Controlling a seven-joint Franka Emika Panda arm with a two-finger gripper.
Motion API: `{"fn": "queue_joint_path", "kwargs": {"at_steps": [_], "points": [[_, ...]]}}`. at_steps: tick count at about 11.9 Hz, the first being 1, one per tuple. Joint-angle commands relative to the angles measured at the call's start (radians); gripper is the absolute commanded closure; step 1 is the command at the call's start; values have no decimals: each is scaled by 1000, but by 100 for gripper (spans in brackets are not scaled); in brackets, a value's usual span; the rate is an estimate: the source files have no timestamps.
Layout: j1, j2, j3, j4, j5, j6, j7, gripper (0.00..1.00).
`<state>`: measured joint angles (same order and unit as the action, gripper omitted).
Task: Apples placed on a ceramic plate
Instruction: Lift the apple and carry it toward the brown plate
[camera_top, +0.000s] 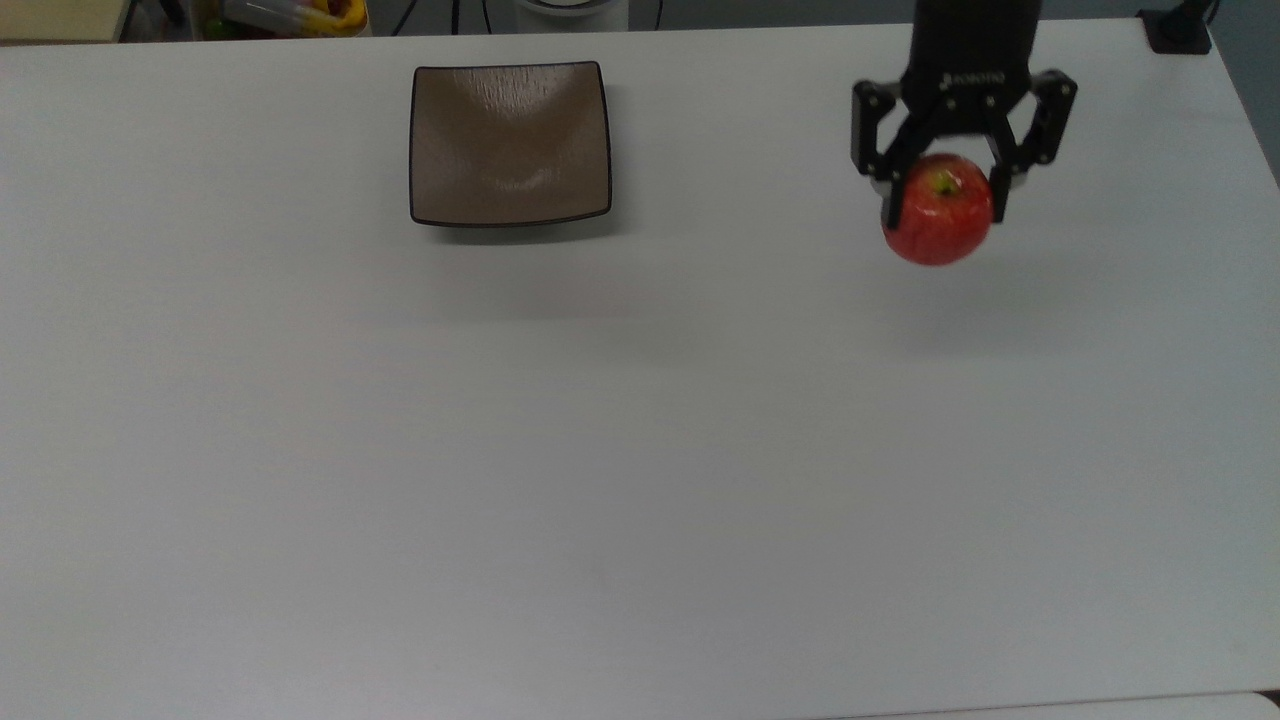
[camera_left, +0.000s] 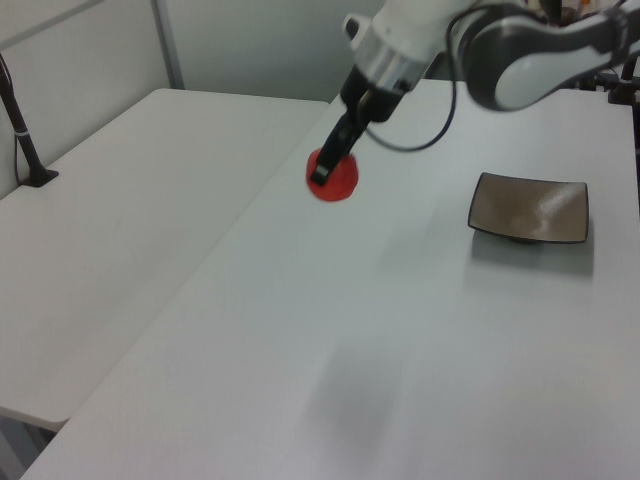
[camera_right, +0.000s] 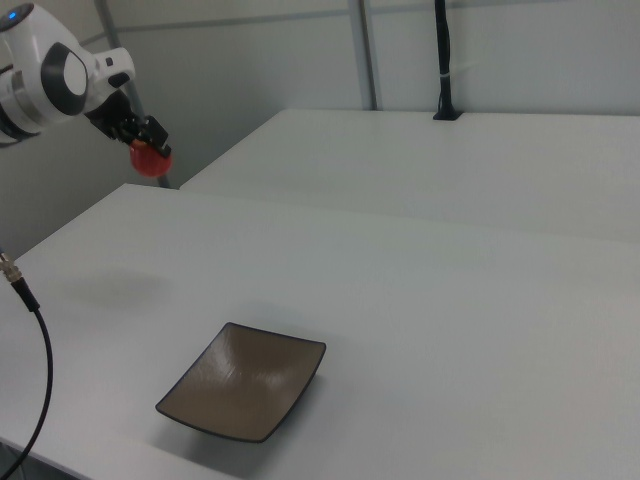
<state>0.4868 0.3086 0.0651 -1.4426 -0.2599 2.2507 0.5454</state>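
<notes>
White table (camera_top: 640, 450), broad and plain, with more tables and grey partition walls behind. Hung well above that table, near the top view's upper-right corner: the apple (camera_top: 938, 222), clenched in the gripper (camera_top: 941, 196), black fingers (camera_top: 893, 205) pressed on two opposite flanks. Gripped from above, probably so as to leave the underside free for setting down. Pointed upward: the stem dimple with its yellow-green patch, tucked between the fingers; too round for any real long axis, only the stem-to-base line, roughly upright. Sat bare toward the far edge, well apart to the top view's left: the ceramic plate (camera_top: 510, 143). Carried high, seemingly to clear the upturned rim on the way over.
</notes>
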Motion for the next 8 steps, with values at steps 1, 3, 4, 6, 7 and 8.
{"fn": "queue_joint_path", "kwargs": {"at_steps": [1, 3, 4, 6, 7, 8], "points": [[-63, -187, 13, -154, 95, -97, -125, 85], [-121, -296, 12, -231, 199, -161, -284, 85], [-158, -328, 12, -254, 233, -180, -351, 84], [-232, -387, 12, -289, 287, -288, -491, 84], [-267, -417, 9, -335, 354, -354, -590, 83], [-301, -452, 2, -379, 407, -391, -684, 83]]}}
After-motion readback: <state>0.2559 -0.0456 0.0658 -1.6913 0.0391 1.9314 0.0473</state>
